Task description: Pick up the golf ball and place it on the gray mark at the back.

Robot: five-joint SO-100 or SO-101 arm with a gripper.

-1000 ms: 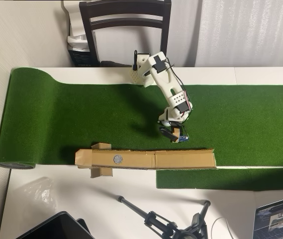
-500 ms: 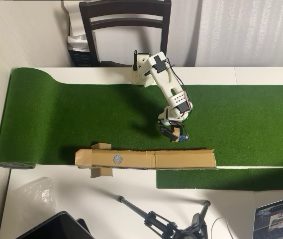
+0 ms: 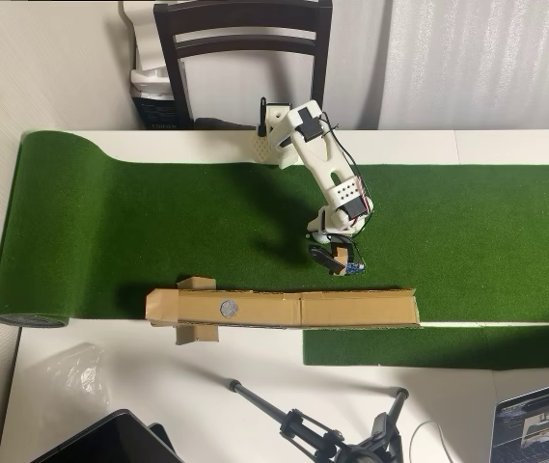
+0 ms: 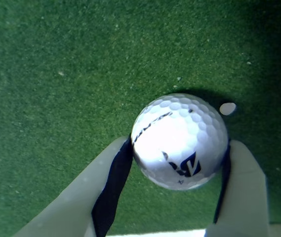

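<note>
Green turf covers the counter, where the end effector sits clamped on the golf ball just off the cardboard strip; a sound lift calls for rising straight before swinging toward the gray mark, well apart in the overhead view.

Glossy dimpled golf ball on rough green turf.
</note>
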